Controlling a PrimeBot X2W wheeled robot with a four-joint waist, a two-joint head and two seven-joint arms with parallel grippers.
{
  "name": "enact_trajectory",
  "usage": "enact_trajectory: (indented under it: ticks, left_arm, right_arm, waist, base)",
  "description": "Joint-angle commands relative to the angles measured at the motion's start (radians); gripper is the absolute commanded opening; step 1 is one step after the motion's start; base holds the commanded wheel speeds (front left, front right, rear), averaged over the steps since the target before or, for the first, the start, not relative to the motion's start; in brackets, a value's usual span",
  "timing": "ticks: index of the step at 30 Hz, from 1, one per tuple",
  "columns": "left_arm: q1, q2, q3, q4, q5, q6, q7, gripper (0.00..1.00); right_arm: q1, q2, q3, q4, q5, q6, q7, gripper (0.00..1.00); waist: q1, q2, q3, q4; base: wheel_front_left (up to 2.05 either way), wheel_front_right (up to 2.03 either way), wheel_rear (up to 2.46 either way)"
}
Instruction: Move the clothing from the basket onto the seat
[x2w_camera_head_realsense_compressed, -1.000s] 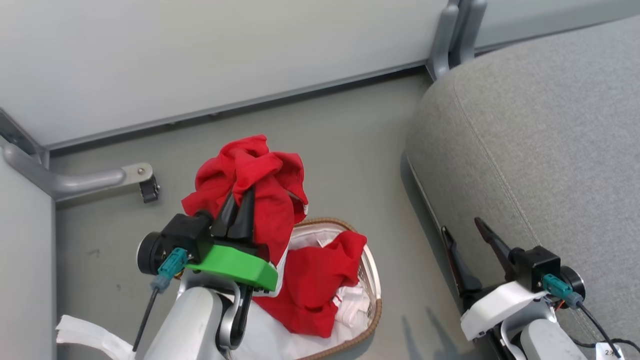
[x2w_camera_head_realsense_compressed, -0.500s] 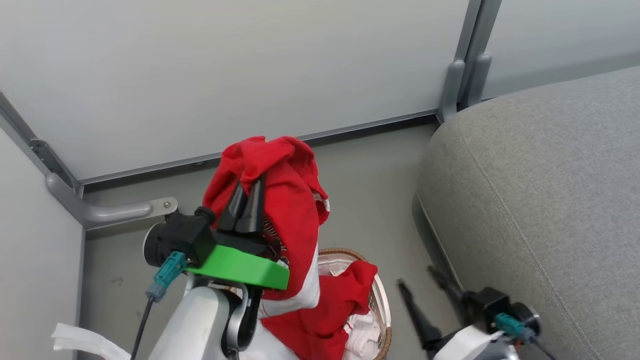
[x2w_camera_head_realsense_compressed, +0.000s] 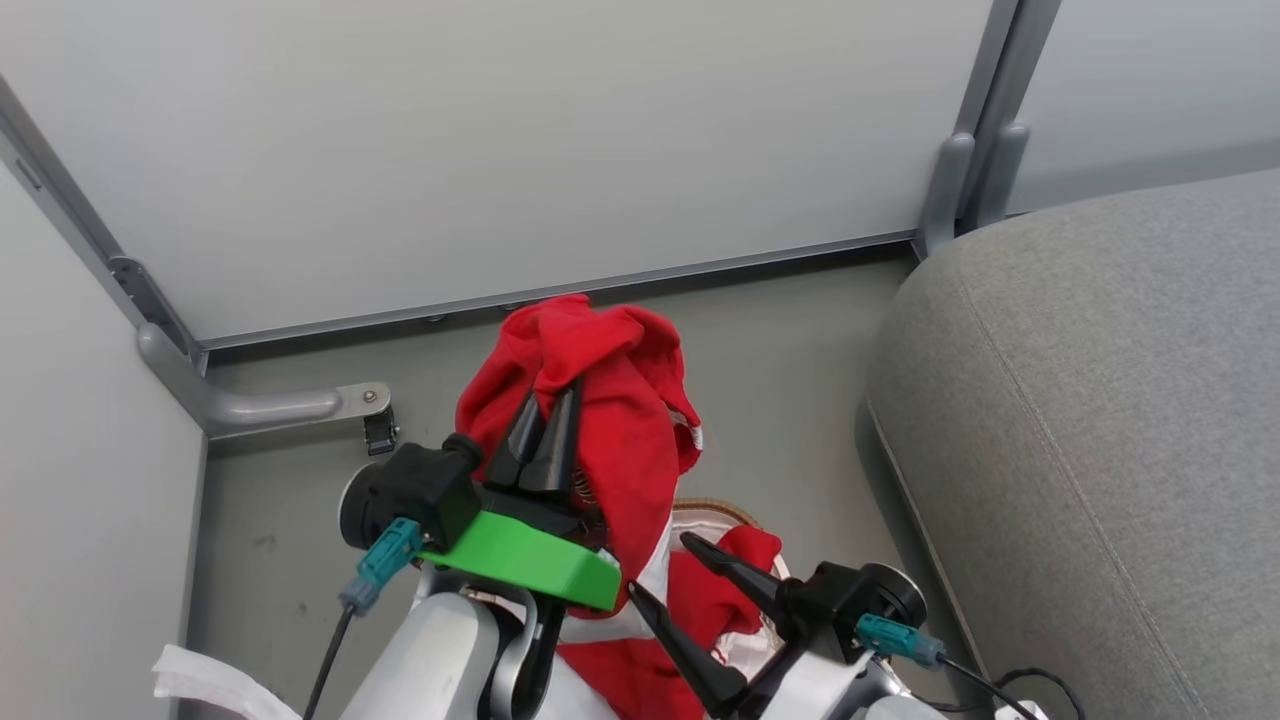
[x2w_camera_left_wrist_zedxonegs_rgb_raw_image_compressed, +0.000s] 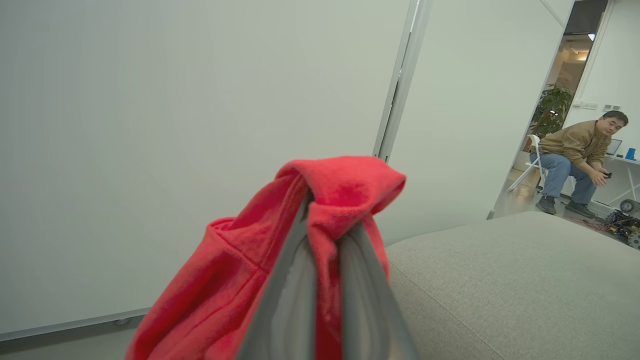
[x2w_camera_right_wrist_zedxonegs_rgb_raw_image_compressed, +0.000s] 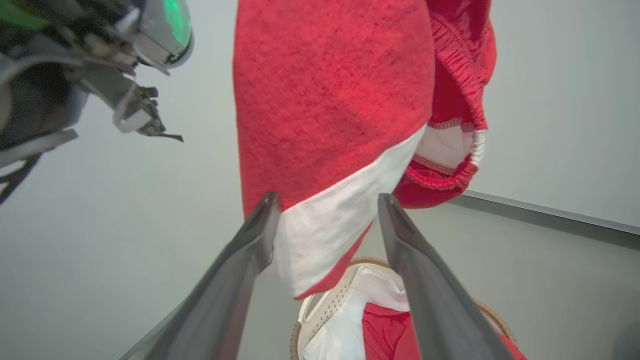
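Observation:
My left gripper (x2w_camera_head_realsense_compressed: 555, 398) is shut on a bunched red garment (x2w_camera_head_realsense_compressed: 610, 400), one piece of the clothing, held up above the basket (x2w_camera_head_realsense_compressed: 716, 510). In the left wrist view the red garment (x2w_camera_left_wrist_zedxonegs_rgb_raw_image_compressed: 345, 185) folds over the closed fingers (x2w_camera_left_wrist_zedxonegs_rgb_raw_image_compressed: 295, 285). Its red and white lower part (x2w_camera_right_wrist_zedxonegs_rgb_raw_image_compressed: 330, 115) hangs in front of my open right gripper (x2w_camera_right_wrist_zedxonegs_rgb_raw_image_compressed: 328, 200), level with the fingertips. I cannot tell whether the cloth touches the fingers. My right gripper (x2w_camera_head_realsense_compressed: 662, 565) sits over the basket. More red clothing (x2w_camera_right_wrist_zedxonegs_rgb_raw_image_compressed: 387, 332) lies in the white-lined basket (x2w_camera_right_wrist_zedxonegs_rgb_raw_image_compressed: 320, 305). The grey seat (x2w_camera_head_realsense_compressed: 1100, 400) is at right.
Pale partition walls (x2w_camera_head_realsense_compressed: 500, 150) stand close behind and to the left, with a grey metal foot and caster (x2w_camera_head_realsense_compressed: 300, 405) on the floor. A white cloth strip (x2w_camera_head_realsense_compressed: 205, 680) lies at lower left. A person (x2w_camera_left_wrist_zedxonegs_rgb_raw_image_compressed: 577, 155) sits on a chair far beyond the seat (x2w_camera_left_wrist_zedxonegs_rgb_raw_image_compressed: 500, 285).
The head camera has moved. My left gripper has lifted the red garment higher above the basket. My right gripper has swung left from beside the seat to beside the hanging garment.

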Motion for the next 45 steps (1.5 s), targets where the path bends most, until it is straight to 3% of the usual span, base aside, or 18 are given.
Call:
enact_trajectory:
  ticks: [1, 17, 26, 36, 43, 44, 45]
  left_arm:
    - [-0.006, 0.003, -0.003, 0.005, -0.007, -0.002, 0.0, 0.0]
    - [-0.034, 0.002, -0.102, -0.006, -0.043, -0.013, 0.0, 0.0]
    - [-0.046, 0.002, -0.143, -0.014, -0.05, -0.019, 0.0, 0.0]
    - [-0.044, 0.002, -0.17, -0.012, -0.055, -0.029, 0.0, 0.0]
    - [-0.045, 0.002, -0.186, -0.009, -0.06, -0.037, 0.0, 0.0]
    - [-0.046, 0.002, -0.187, -0.01, -0.061, -0.037, 0.0, 0.0]
    - [-0.048, 0.002, -0.188, -0.01, -0.061, -0.037, 0.0, 0.0]
  right_arm:
    - [-0.02, -0.002, 0.013, 0.014, 0.005, -0.001, -0.002, 1.0]
    - [-0.112, 0.051, -0.037, 0.2, -0.015, -0.001, -0.002, 1.0]
    - [-0.15, 0.054, -0.071, 0.218, 0.005, -0.001, -0.002, 1.0]
    - [-0.17, 0.041, -0.096, 0.203, -0.123, -0.001, -0.002, 1.0]
    - [-0.186, 0.04, -0.055, 0.201, -0.143, -0.001, -0.002, 1.0]
    - [-0.188, 0.039, -0.048, 0.203, -0.139, -0.001, -0.002, 0.45]
    - [-0.191, 0.038, -0.038, 0.202, -0.132, -0.001, -0.002, 0.0]
  waist:
    - [0.0001, 0.0, -0.001, 0.013]
    - [0.0001, 0.0, 0.012, 0.093]
    - [0.0001, 0.0, 0.015, 0.128]
    - [0.0001, 0.0, 0.015, 0.149]
    - [0.0001, 0.0, 0.016, 0.16]
    - [0.0001, 0.0, 0.016, 0.162]
    - [0.0001, 0.0, 0.017, 0.163]
  base:
    - [0.0, 0.0, 0.0]
    - [0.0, 0.0, 0.0]
    - [0.0, 0.0, 0.0]
    - [0.0, 0.0, 0.0]
    - [0.0, 0.0, 0.0]
    - [0.0, 0.0, 0.0]
    - [0.0, 0.0, 0.0]
